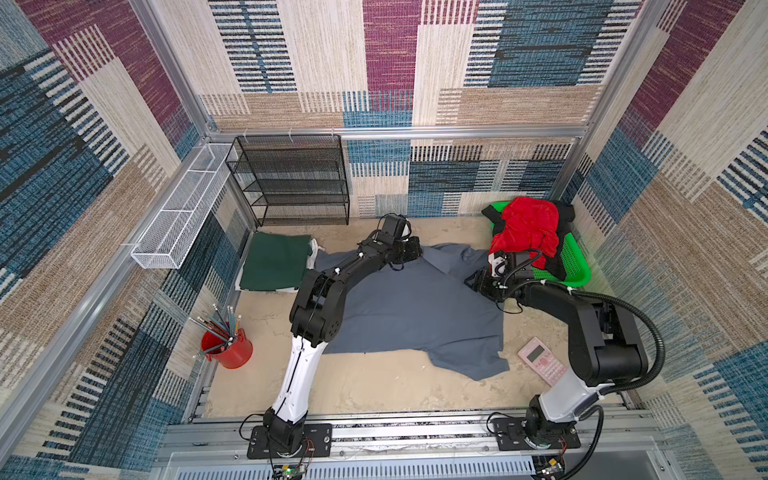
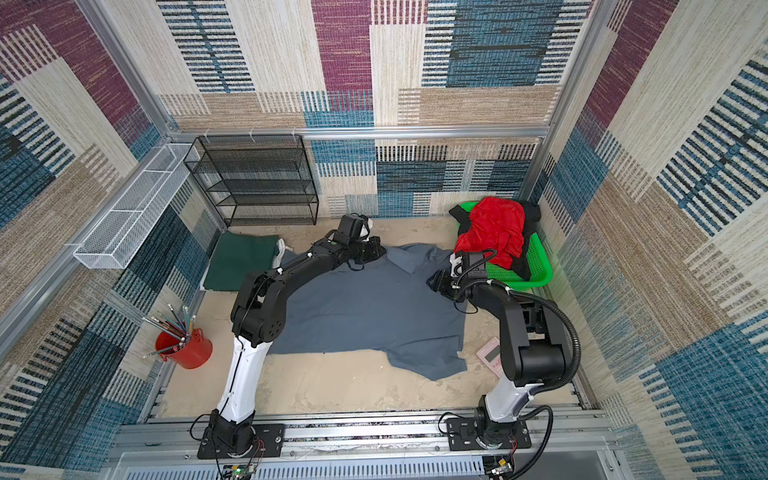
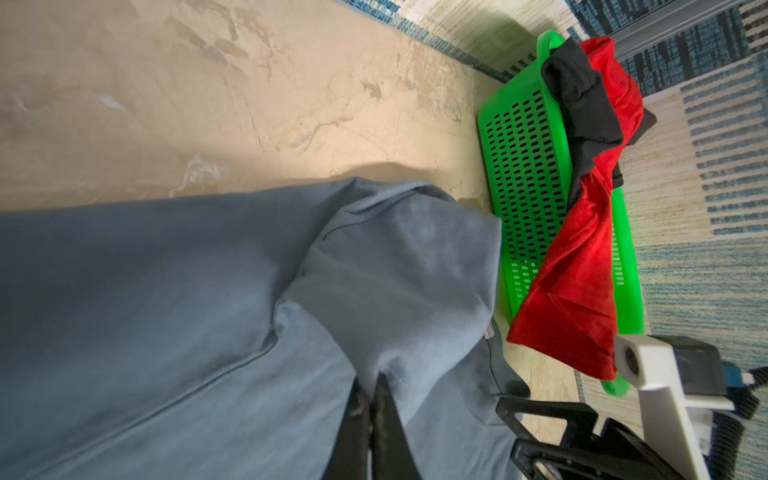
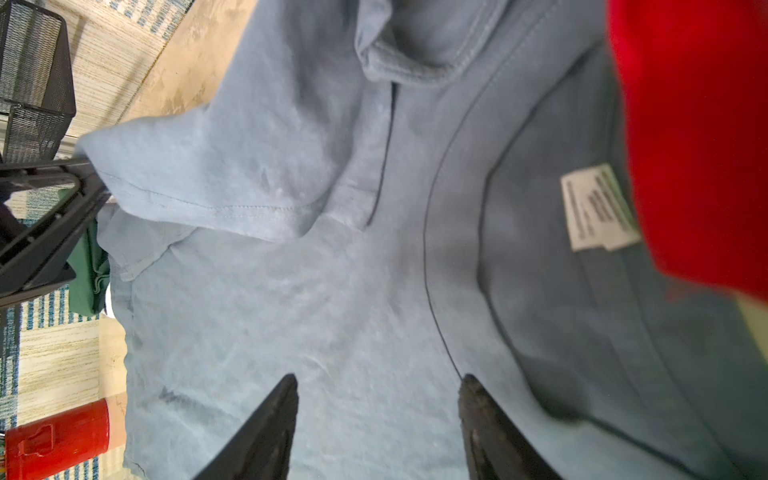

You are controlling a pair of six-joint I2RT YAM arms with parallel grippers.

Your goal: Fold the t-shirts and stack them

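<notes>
A slate grey t-shirt (image 1: pixel 415 307) lies spread over the middle of the table in both top views. My left gripper (image 3: pixel 372 378) is shut on a raised fold of its sleeve at the shirt's far edge (image 1: pixel 415 249). Over the cloth beside the collar, my right gripper (image 4: pixel 378 378) stands open with nothing between its fingers (image 1: pixel 473 282). A folded dark green t-shirt (image 1: pixel 274 266) rests at the far left on a white t-shirt (image 1: pixel 313 255). A red t-shirt (image 1: pixel 523 228) and a black t-shirt (image 3: pixel 582 108) are heaped in the green basket (image 1: pixel 579 270).
A black mesh shelf (image 1: pixel 291 178) stands against the back wall, and a white wire tray (image 1: pixel 183 220) hangs on the left wall. A red cup of pencils (image 1: pixel 228 345) sits at front left. At front right, near the right arm, lies a pink calculator (image 1: pixel 540 359).
</notes>
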